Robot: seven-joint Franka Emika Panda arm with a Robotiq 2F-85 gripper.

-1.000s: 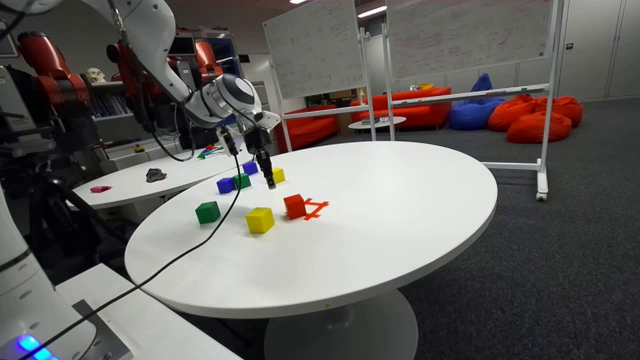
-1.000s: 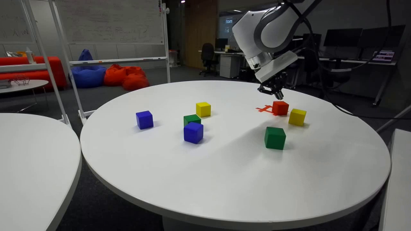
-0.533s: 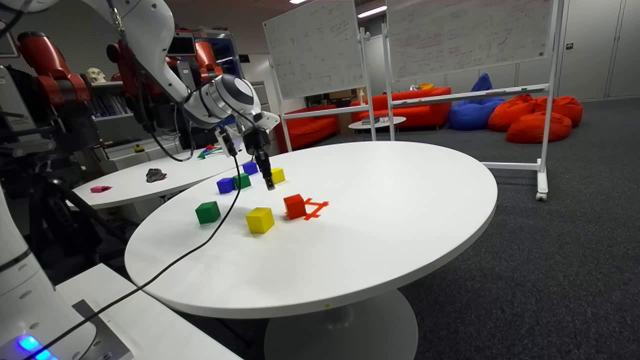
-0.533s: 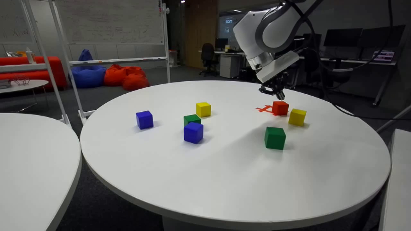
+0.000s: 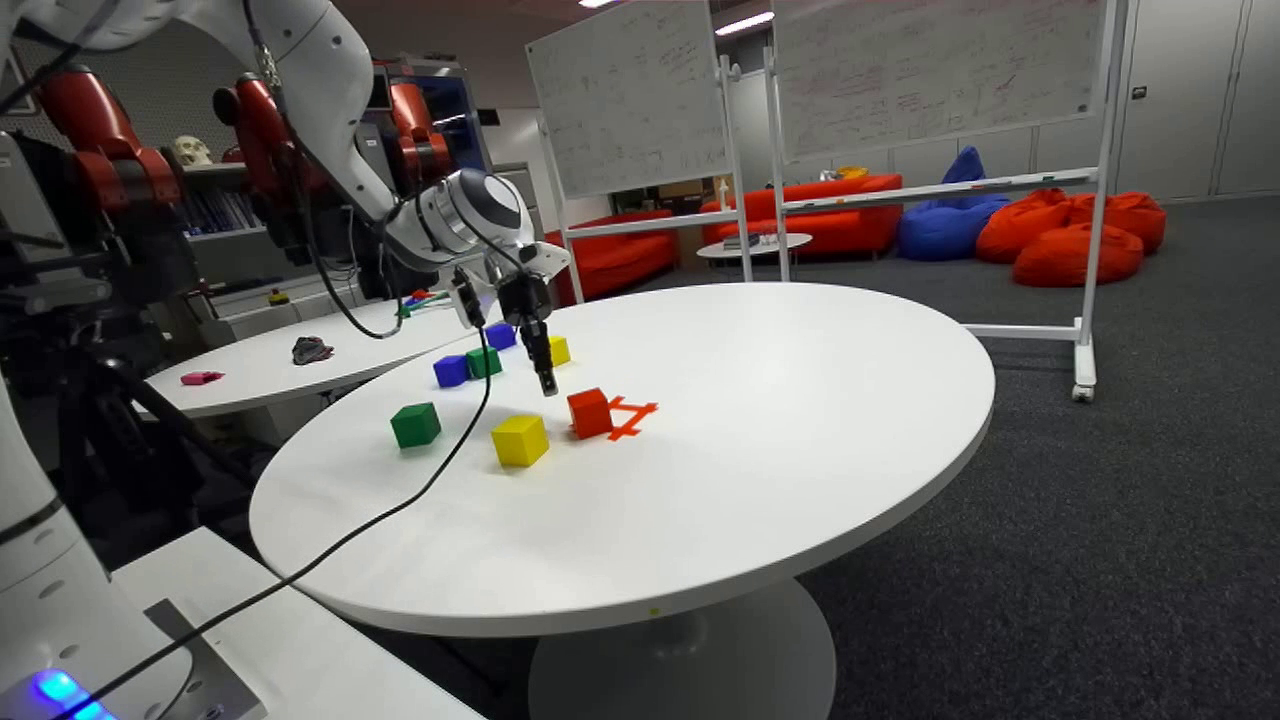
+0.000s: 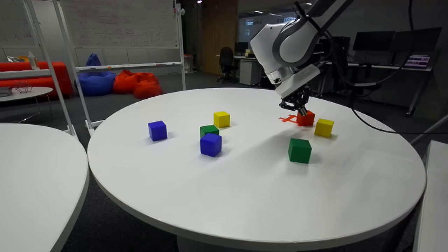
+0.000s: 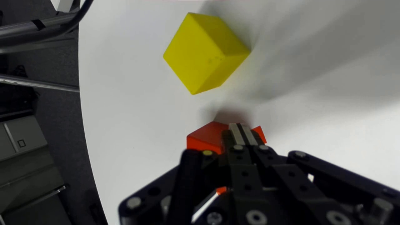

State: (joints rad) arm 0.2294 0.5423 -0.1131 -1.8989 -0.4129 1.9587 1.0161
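Eyeing the smooth round table (image 5: 780, 430), we see our gripper (image 7: 241, 131), jaws pressed together and empty, near a flat-faced red cube (image 5: 590, 414) inside the curved edge (image 6: 266, 245).

In an exterior view, well behind the claw (image 5: 548, 388), stands a whiteboard (image 5: 630, 100) w/ faint writing; a 2nd whiteboard (image 5: 940, 75), also scribbled on, is behind & right of the claw. Deeper still, right of the claw: a red sofa (image 5: 850, 228), low wht coffee tbl (image 5: 765, 250), blue beanbag (image 5: 945, 225) & a cluster of red beanbags (image 5: 1060, 255). Left of the claw, another table (image 5: 255, 365) bears a dark cap-like bundle (image 5: 311, 350) and a pink item (image 5: 202, 378) — too small to ID. A pale skull (image 5: 191, 150) sits farther back, up & left of the claw. In an exterior view, far behind & left of the claw: blk office chair (image 6: 226, 54), grey drawers (image 6: 250, 72); off to its right, dark monitors (image 6: 372, 41) — plus a lit purplish screen (image 6: 418, 61).
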